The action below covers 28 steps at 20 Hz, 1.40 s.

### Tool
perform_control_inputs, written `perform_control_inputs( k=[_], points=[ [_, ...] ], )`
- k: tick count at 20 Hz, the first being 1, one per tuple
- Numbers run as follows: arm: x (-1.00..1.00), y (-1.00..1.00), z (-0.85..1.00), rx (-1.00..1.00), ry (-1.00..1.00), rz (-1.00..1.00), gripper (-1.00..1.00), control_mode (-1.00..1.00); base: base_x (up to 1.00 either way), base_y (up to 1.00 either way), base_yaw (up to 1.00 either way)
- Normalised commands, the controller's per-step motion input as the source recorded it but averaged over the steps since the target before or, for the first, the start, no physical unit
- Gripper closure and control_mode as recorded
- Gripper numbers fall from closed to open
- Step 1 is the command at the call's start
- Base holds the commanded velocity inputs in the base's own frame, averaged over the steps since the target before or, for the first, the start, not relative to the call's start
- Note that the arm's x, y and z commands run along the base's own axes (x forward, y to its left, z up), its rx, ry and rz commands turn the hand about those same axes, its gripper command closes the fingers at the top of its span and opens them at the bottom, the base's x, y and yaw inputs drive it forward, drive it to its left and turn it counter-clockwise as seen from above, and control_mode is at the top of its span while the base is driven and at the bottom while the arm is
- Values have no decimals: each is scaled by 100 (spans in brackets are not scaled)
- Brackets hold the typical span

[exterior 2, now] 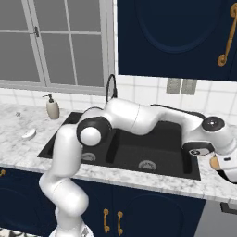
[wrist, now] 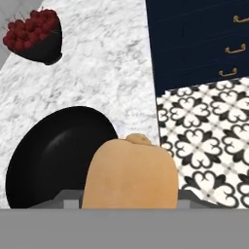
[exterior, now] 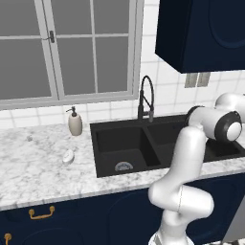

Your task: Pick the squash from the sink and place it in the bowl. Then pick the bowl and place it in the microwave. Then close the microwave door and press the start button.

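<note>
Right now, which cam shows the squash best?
Hand view: the squash looms large and close, beside the black bowl on the marble counter. Right base view catches just an orange sliver under the hand.

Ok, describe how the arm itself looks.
The arm is glossy white, made of rounded tube-like links. Its joints are dark grey to black rings with round white caps, as at the elbow. No cables or markings are visible. Near the gripper the wrist ends in a white block with a dark band.

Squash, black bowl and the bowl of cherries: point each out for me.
squash (wrist: 129, 175), hand view, on its broad tan side.
black bowl (wrist: 51, 155), hand view, on its glossy inside.
bowl of cherries (wrist: 46, 52), hand view, on its dark wall.
</note>
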Motion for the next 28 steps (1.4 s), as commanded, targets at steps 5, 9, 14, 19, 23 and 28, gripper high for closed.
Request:
perform_control_inputs(
  k=[5, 9, 14, 19, 23, 28],
  points=[
    [9, 0, -37, 3, 1, 0, 100, -100, 0, 0, 0],
    [25, -1, -22, 3, 0, 0, 100, -100, 0, 0, 0],
    [29, -20, -2, 5, 0, 0, 100, -100, 0, 0, 0],
    [37, -30, 0, 7, 0, 0, 100, -100, 0, 0, 0],
    [25, -30, -6, 6, 0, 0, 100, -100, 0, 0, 0],
    [21, -12, -16, 2, 0, 0, -100, -100, 0, 0, 0]
  ],
)
